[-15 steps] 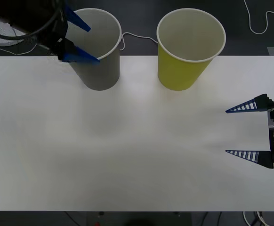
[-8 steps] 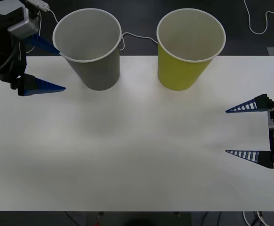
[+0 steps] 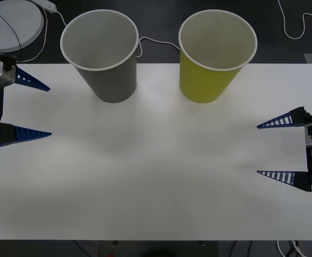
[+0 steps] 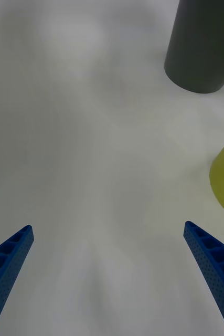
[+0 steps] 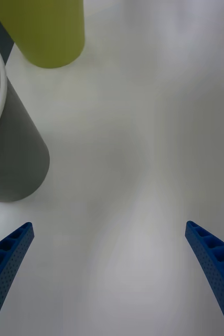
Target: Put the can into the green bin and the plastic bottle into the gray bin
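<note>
Your left gripper [image 3: 41, 110] hangs spread and empty at the table's [image 3: 156, 203] left edge; your right gripper [image 3: 260, 150] waits spread at the right edge. Can and bottle aren't on the table, so both are probably binned. Bring the left arm on down and back to its parked place; keep the right arm still. The gray bin [image 3: 105, 53] and green bin [image 3: 215, 59], tapered, white-rimmed paper cups, stand upright at the smooth white table's far side.
</note>
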Available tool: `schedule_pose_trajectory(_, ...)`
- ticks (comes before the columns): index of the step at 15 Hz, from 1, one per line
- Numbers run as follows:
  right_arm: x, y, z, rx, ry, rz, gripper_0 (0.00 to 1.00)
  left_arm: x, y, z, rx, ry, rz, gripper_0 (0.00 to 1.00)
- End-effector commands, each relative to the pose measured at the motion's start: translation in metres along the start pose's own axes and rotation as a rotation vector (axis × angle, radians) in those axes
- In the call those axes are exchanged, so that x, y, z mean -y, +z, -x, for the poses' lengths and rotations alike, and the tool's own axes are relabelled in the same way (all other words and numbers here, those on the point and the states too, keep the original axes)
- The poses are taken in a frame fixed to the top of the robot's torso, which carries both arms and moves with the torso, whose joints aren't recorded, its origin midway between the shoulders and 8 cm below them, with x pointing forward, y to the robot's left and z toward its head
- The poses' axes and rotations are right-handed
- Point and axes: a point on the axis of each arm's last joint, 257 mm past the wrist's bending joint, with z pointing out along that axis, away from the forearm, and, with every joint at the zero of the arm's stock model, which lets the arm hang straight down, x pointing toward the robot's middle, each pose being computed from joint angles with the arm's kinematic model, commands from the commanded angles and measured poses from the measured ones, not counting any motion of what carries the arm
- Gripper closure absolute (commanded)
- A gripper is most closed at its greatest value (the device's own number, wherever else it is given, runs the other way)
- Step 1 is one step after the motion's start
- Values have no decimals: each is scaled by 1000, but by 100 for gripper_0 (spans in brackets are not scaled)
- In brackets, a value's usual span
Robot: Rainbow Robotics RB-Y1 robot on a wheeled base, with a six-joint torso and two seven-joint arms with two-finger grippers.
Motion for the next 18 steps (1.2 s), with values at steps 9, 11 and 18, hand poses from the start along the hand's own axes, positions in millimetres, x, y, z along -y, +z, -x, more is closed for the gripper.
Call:
schedule_pose_trajectory(9, 0, 0, 0, 0, 0, 0, 0, 41, 6, -50, -2, 179, -68, 0)
schedule_pose_trajectory(11, 0, 0, 0, 0, 0, 0, 0, 40, 6, -55, 40, 168, -76, 0)
schedule_pose_trajectory(18, 0, 0, 0, 0, 0, 0, 0, 41, 7, -66, 44, 176, -78, 0)
